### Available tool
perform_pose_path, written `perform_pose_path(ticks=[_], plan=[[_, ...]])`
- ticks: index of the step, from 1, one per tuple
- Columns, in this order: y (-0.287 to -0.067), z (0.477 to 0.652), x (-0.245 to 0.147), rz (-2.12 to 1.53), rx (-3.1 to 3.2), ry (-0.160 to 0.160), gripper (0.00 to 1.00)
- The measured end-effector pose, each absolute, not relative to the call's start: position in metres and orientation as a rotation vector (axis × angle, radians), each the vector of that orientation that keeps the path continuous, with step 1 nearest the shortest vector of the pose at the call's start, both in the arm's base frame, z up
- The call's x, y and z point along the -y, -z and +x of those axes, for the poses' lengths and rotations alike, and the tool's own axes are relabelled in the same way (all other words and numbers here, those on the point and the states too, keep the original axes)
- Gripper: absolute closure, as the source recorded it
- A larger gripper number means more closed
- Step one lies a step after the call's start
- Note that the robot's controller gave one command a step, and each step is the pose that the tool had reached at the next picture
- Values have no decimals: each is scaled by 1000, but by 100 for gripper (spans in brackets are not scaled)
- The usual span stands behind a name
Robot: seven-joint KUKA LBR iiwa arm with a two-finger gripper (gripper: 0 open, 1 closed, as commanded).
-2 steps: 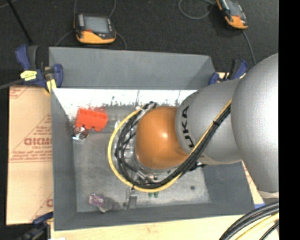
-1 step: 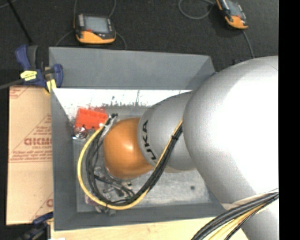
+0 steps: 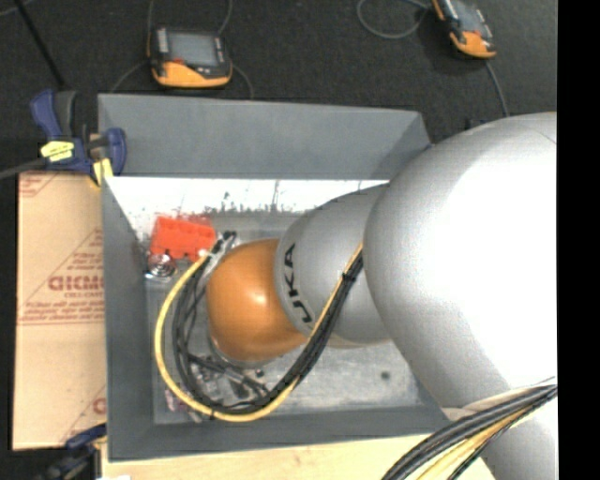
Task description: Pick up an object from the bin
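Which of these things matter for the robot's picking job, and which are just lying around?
Job: grey bin; red block and small metal piece in its upper-left corner; robot arm.
Lying about: orange-and-black device and another on the floor beyond the bin.

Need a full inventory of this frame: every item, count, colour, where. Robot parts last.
bin: 1, grey, centre of the view
block: 1, red-orange, far left corner of the bin floor
metal piece: 1, silvery, small, just in front of the block by the left wall; kind too small to tell
handheld devices: 2, orange and black, on the dark floor beyond the bin
arm: 1, silver, reaching into the bin from the right
cover: 1, orange, rounded, on the wrist over the bin's left half
cables: several, yellow and black, looping round the cover's left and near side
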State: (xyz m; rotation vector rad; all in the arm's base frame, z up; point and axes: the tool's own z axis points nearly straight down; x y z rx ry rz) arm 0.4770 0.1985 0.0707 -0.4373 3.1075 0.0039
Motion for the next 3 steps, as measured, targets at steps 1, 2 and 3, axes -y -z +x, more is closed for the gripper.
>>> perform_pose_path(ticks=[1, 2, 3], plan=[[-71, 491, -198, -468, -3101, -1, 100], [-160, 473, -210, -530, -3088, -2, 100], [-251, 482, -197, -527, -3085, -1, 100]])
